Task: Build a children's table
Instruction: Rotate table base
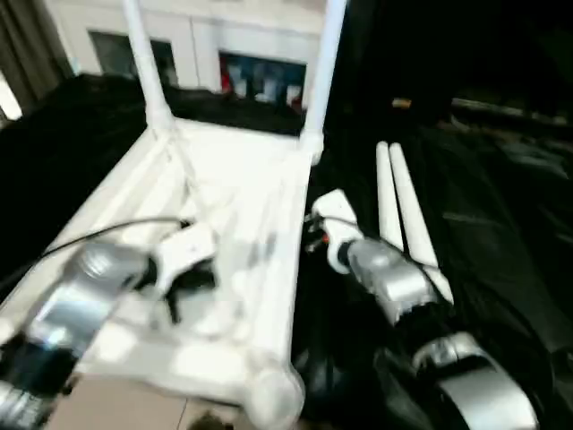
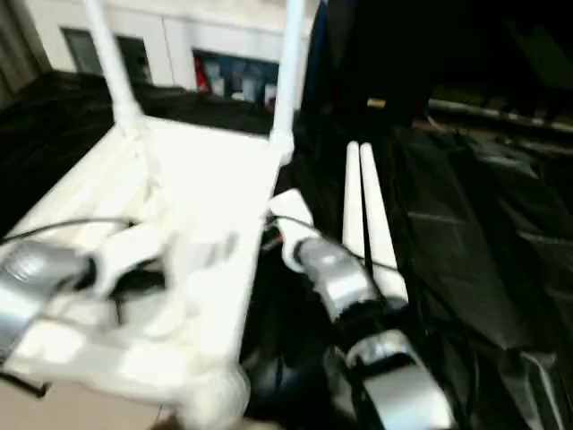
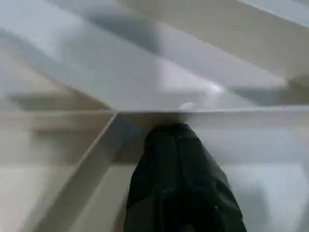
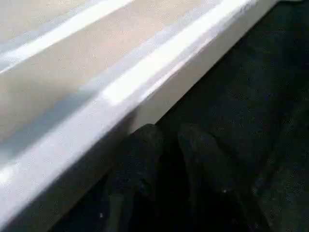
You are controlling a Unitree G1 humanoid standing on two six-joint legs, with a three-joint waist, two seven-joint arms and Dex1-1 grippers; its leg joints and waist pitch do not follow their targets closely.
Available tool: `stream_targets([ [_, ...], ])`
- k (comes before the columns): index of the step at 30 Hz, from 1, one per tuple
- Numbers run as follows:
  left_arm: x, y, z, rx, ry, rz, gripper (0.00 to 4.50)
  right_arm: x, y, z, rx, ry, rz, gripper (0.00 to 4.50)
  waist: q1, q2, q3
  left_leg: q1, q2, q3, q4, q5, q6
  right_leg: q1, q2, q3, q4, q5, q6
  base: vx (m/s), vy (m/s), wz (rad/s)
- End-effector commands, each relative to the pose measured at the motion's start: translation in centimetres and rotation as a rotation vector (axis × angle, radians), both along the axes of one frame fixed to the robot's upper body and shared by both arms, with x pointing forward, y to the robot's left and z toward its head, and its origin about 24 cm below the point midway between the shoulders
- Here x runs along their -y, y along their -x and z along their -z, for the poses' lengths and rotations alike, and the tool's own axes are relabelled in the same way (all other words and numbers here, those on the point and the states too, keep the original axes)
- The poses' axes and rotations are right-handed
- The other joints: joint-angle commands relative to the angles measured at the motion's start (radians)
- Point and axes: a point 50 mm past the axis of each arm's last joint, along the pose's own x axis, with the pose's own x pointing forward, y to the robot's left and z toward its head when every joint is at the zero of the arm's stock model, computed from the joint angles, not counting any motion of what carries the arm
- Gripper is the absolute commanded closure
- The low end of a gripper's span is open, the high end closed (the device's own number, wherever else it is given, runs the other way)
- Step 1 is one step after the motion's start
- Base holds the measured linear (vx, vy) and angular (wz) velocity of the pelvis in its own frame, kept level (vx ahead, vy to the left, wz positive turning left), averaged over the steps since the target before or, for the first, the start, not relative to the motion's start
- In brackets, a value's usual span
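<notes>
The children's table lies upside down on black cloth: its white ribbed underside (image 1: pixel 242 179) faces up, with two white legs (image 1: pixel 143 54) (image 1: pixel 324 63) standing in the far corner sockets. Two loose legs (image 1: pixel 403 215) lie side by side on the cloth to its right. My left gripper (image 3: pixel 175 133) is shut, its black fingers pressed together at a rib inside the recessed underside (image 1: pixel 183 287). My right gripper (image 4: pixel 171 135) hangs just outside the tabletop's right rim (image 1: pixel 300 242), low over the cloth, with a narrow gap between its fingers and nothing in it.
Black cloth (image 1: pixel 501 224) covers the work surface around the tabletop. A white cabinet with glass doors (image 1: pixel 255 67) stands behind. A thin black cable (image 1: pixel 98 235) runs over my left forearm. A round socket (image 1: pixel 273 390) sits at the tabletop's near right corner.
</notes>
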Motion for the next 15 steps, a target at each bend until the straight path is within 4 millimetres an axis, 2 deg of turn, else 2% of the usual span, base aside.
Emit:
stream_targets([
  [1, 0.7, -0.9, 0.8, 0.026, -0.043, 0.013, 4.5, -1.2, 0.0, -0.7, 0.025, -0.03, -0.053, 4.08, -0.001, 0.027, -0.077, 0.024, 0.051, -0.019, -0.073, -0.245, -0.051, 0.04, -0.091, 0.064, -0.075, -0.23, -0.169, 0.0, 0.0, 0.0],
  [2, 0.7, -1.4, 0.8, 0.043, -0.057, 0.004, 4.5, -1.2, 0.0, -0.7, 0.028, -0.03, -0.051, 4.08, -0.002, 0.026, -0.077, 0.019, 0.052, -0.022, -0.076, -0.244, -0.052, 0.046, -0.093, 0.062, -0.073, -0.233, -0.171, 0.0, 0.0, 0.0],
  [3, 0.4, -2.6, 0.7, 0.092, -0.108, -0.034, 4.5, -1.0, 0.0, -0.9, 0.036, -0.031, -0.046, 4.18, -0.003, 0.028, -0.077, 0.017, 0.051, -0.023, -0.076, -0.254, -0.054, 0.045, -0.092, 0.06, -0.076, -0.252, -0.165, 0.0, 0.0, 0.0],
  [4, 0.3, -3.0, 0.7, 0.111, -0.128, -0.051, 4.5, -0.9, 0.0, -1.0, 0.04, -0.032, -0.044, 4.27, -0.002, 0.03, -0.077, 0.023, 0.051, -0.024, -0.074, -0.273, -0.055, 0.041, -0.092, 0.061, -0.08, -0.277, -0.16, 0.0, 0.0, 0.0],
  [6, 0.0, -4.0, 0.5, 0.162, -0.169, -0.092, 4.5, -0.7, 0.0, -1.2, 0.05, -0.037, -0.036, 4.43, -0.002, 0.03, -0.075, 0.022, 0.052, -0.027, -0.076, -0.299, -0.059, 0.042, -0.093, 0.059, -0.083, -0.321, -0.147, 0.0, 0.0, 0.0],
  [9, -0.1, -5.2, -0.1, 0.23, -0.196, -0.157, 4.5, -0.3, -0.1, -1.6, 0.072, -0.041, -0.024, 4.43, -0.003, 0.031, -0.076, 0.019, 0.053, -0.031, -0.077, -0.306, -0.059, 0.043, -0.096, 0.057, -0.088, -0.362, -0.129, 0.0, 0.0, 0.0],
  [10, -0.3, -5.8, -0.3, 0.266, -0.209, -0.192, 4.5, -0.1, -0.1, -1.8, 0.082, -0.046, -0.018, 4.43, -0.001, 0.029, -0.077, 0.024, 0.052, -0.029, -0.074, -0.301, -0.055, 0.038, -0.095, 0.058, -0.089, -0.354, -0.132, 0.0, 0.0, 0.0],
  [11, -0.4, -6.2, -0.4, 0.297, -0.222, -0.223, 4.5, 0.1, -0.2, -2.0, 0.091, -0.05, -0.011, 4.43, 0.002, 0.031, -0.077, 0.024, 0.054, -0.031, -0.074, -0.296, -0.055, 0.039, -0.1, 0.058, -0.087, -0.347, -0.139, 0.0, 0.0, 0.0],
  [14, -0.5, -7.8, -1.0, 0.461, -0.231, -0.35, 4.5, 0.8, -0.2, -3.1, 0.13, -0.072, 0.015, 4.43, 0.004, 0.028, -0.08, 0.018, 0.053, -0.031, -0.073, -0.276, -0.047, 0.043, -0.094, 0.057, -0.083, -0.291, -0.144, 0.0, 0.0, 0.0],
  [15, -0.5, -7.9, -1.0, 0.465, -0.23, -0.354, 4.5, 0.8, -0.2, -3.1, 0.131, -0.072, 0.015, 4.43, 0.006, 0.028, -0.082, 0.017, 0.054, -0.03, -0.073, -0.263, -0.043, 0.045, -0.092, 0.056, -0.079, -0.261, -0.145, 0.0, 0.0, 0.0],
])
